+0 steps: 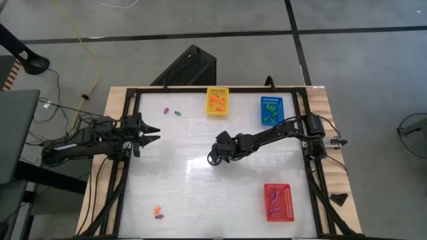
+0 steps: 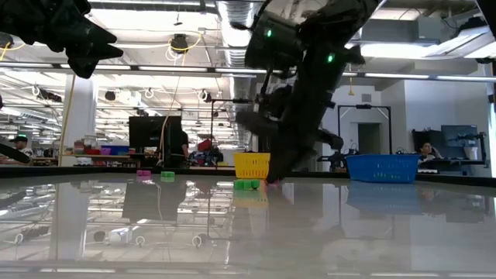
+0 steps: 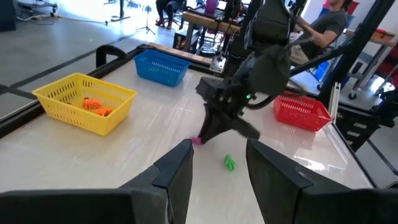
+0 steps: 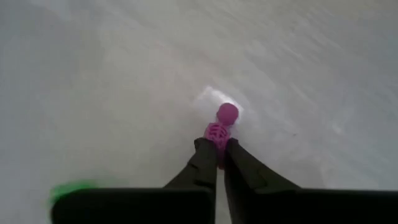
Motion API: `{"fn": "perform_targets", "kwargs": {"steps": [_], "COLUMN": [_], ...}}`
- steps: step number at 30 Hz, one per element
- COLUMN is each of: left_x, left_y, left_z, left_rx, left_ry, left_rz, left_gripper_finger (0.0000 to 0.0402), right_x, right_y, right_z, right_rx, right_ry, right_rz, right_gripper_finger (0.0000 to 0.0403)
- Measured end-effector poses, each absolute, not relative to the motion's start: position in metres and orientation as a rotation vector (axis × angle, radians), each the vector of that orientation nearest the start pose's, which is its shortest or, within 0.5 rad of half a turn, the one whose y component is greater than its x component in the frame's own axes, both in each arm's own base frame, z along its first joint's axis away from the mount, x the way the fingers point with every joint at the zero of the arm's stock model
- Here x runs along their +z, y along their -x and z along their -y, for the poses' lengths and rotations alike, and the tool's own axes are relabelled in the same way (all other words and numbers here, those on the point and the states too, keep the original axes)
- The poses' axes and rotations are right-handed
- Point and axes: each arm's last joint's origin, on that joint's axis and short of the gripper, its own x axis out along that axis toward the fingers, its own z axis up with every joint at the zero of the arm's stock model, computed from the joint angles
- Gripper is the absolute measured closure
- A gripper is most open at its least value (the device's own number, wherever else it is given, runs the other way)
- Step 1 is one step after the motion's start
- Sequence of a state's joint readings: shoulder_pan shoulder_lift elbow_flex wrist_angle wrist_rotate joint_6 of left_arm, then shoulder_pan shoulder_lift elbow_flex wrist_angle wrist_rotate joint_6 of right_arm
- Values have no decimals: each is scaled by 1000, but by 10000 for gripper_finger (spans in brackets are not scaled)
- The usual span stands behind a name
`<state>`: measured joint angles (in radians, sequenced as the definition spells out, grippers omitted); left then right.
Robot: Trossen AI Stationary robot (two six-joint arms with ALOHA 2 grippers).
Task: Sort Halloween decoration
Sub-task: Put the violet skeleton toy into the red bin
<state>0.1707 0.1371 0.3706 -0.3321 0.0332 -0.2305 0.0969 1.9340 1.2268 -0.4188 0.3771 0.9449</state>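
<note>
Sorting looks well under way. Orange trinkets (image 1: 216,100) lie in the yellow basket (image 1: 217,111), green ones (image 1: 270,112) in the blue basket (image 1: 271,99), purple ones (image 1: 273,208) in the red basket (image 1: 288,201). At mid-table the right gripper (image 4: 217,154) is clenched on a purple trinket (image 4: 222,124) resting on the table (image 1: 187,193), a green one (image 3: 229,163) just beside it. Left to sort: a pair (image 1: 171,111) at the far left and another (image 1: 159,213) at the near left. The left gripper (image 1: 155,135) waits at the left edge, fingers released.
</note>
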Motion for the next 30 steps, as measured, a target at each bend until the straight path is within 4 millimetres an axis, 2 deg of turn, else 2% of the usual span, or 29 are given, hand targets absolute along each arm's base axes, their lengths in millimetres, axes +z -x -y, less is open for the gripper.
{"fn": "perform_targets", "kwargs": {"steps": [4,9,13,16,19,23,27,30], "left_x": [245,244,244,244,244,244,244,244], "left_y": [-78,-78,-78,-78,-78,-78,-78,-78], "left_z": [-12,-12,-12,-12,-12,-13,-13,-14], "left_rx": [148,149,149,149,150,169,170,185], "left_ry": [241,243,243,243,241,239,239,238], "left_rz": [-82,-96,-96,-97,-96,-89,-88,-85], "left_gripper_finger": [264,264,264,264,264,264,264,264], "right_x": [184,226,257,267,262,239,214,193], "right_y": [-371,-348,-318,-301,-297,-312,-334,-348], "right_z": [-32,-44,-68,-91,-113,-133,-130,-120], "right_rx": [-667,-550,-464,-443,-404,-325,-285,-211], "right_ry": [-603,-657,-736,-741,-540,-254,-161,-122], "right_rz": [-827,-850,-896,-919,-888,-875,-885,-959], "right_gripper_finger": [384,371,370,376,368,328,288,259]}}
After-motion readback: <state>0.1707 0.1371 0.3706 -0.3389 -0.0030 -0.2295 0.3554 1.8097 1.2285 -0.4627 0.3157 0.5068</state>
